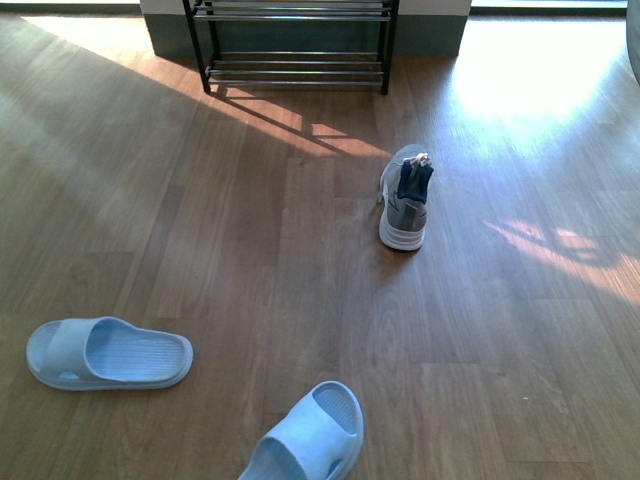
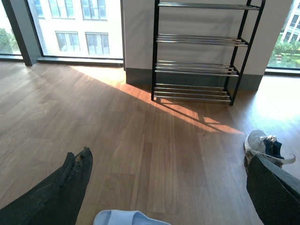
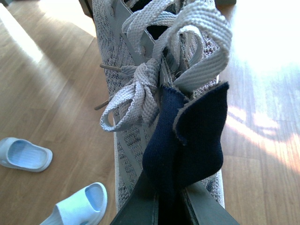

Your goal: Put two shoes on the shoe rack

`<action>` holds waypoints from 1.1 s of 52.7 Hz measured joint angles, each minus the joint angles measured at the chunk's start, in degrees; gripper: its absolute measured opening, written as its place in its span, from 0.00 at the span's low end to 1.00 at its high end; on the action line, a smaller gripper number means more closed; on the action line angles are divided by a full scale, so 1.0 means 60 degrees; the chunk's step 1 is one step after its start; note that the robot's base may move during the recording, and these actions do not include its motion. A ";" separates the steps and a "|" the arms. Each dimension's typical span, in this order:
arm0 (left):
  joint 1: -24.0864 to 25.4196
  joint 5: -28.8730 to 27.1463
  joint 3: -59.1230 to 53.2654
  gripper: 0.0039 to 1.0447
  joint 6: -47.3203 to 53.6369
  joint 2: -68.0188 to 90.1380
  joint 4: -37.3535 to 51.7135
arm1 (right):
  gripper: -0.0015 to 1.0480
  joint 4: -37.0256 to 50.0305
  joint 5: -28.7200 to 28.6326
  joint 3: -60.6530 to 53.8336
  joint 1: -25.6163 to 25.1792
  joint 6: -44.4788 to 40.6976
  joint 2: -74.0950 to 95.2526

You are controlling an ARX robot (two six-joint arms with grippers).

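1. Right claw [image 3: 171,202], right wrist view: clenched on a fold of dark navy fabric [image 3: 192,136] at the mouth of a grey knit lace-up sneaker [image 3: 123,93]. Tongue or collar, cannot tell which. Loose grey laces [image 3: 154,70] lie just beyond the grip. Sole is hidden here.
2. Front view: sneaker [image 1: 404,212] stands upright on the wooden floor [image 1: 200,200], thick white sole down. Its toe points toward the black-framed shoe rack [image 1: 295,62] with chrome bar shelves, well apart from it. No arm in frame. One pale blue rubber slide [image 1: 108,353] lies at left, a second slide [image 1: 308,436] at the lower edge. The second sneaker is in the right claw.
3. Left wrist view: left claw [image 2: 167,158] released, fingers spread wide, holding nothing. No shoe on the rack tiers in view.
4. Risks (judgement):
   - The hold is on soft fabric only, so the shoe may swing, tilt or slip free when lifted.
   - Dangling laces could snag a chrome bar.
   - A sole set crooked across the thin bars could tip.
   - The missing shoe must be found first.
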 joint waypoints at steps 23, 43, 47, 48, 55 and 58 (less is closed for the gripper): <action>0.0000 0.0036 0.0000 0.91 0.0000 0.0000 0.0000 | 0.02 0.0000 0.0262 -0.0004 -0.0066 0.0029 0.0000; 0.0004 0.0033 0.0000 0.91 0.0000 0.0000 0.0000 | 0.02 -0.0004 0.0135 -0.0007 -0.0055 0.0033 0.0011; 0.0004 0.0033 0.0000 0.91 0.0000 0.0000 0.0000 | 0.02 0.0000 0.0135 -0.0007 -0.0055 0.0029 -0.0004; 0.0004 0.0036 0.0000 0.91 0.0000 0.0000 0.0000 | 0.02 -0.0004 0.0135 -0.0007 -0.0055 0.0029 0.0004; 0.0000 -0.0022 0.0000 0.91 -0.0004 0.0000 -0.0004 | 0.02 -0.0004 0.0098 -0.0018 -0.0055 0.0029 0.0004; 0.0000 -0.0018 0.0000 0.91 -0.0004 0.0000 0.0000 | 0.02 -0.0004 0.0036 -0.0018 -0.0015 0.0029 0.0004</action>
